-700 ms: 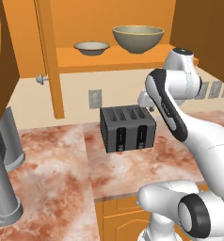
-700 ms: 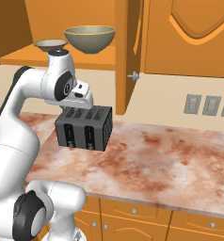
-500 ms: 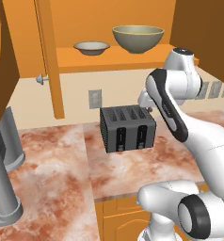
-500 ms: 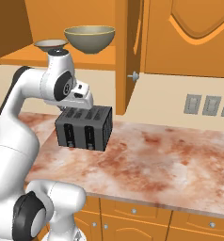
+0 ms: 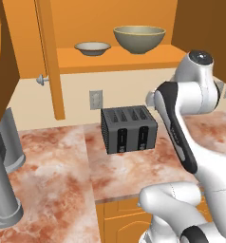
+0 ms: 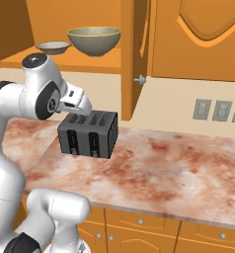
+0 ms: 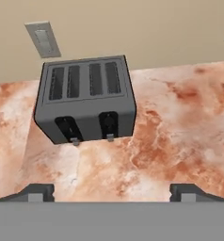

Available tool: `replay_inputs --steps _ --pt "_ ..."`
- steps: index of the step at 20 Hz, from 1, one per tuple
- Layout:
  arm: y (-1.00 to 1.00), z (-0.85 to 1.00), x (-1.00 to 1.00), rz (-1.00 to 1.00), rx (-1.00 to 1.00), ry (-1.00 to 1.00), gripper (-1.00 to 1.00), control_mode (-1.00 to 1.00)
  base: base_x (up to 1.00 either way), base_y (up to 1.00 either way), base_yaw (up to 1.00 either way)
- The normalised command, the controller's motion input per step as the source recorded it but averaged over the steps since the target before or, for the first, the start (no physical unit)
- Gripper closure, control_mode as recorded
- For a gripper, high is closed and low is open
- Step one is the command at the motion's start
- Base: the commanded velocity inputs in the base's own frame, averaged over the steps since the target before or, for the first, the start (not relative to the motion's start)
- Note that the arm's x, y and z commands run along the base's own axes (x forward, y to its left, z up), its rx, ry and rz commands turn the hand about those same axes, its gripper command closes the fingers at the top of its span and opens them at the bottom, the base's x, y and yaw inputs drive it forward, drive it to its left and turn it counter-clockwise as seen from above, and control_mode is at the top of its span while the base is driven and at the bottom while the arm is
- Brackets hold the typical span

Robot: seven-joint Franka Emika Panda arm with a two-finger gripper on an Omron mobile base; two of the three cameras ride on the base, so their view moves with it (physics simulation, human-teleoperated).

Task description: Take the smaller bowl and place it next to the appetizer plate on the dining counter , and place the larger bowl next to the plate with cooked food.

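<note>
Gripper (image 7: 112, 192) spread wide and empty, hand angled down above toaster (image 7: 85, 101) on marbled counter (image 7: 180, 132).

Tool (image 7: 112, 192) wide open, empty, angled downward

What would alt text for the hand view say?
A dark grey four-slot toaster stands on a reddish marbled counter against a beige wall, seen from above. The open gripper hangs over the bare stone in front of it.

Two base views flanking the arm, hand view looking down, all sharing the toaster (image 5: 129, 129)
</note>
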Motion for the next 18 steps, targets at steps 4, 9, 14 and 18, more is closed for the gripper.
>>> replay_inputs --steps 4,9,14,18 --pt "0.01 0.59 -0.06 -0.21 0.0 -0.2 -1.0 -1.0 0.0 0.0 0.0" --pt "0.0 0.85 -0.02 -0.07 0.04 -0.15 -1.0 -1.0 0.0 0.0 0.0" --pt "0.0 0.66 0.0 0.0 0.1 -0.09 -1.0 -1.0 0.0 0.0 0.0" --pt "0.0 0.49 0.12 0.0 0.09 -0.13 -1.0 -1.0 0.0 0.0 0.0"
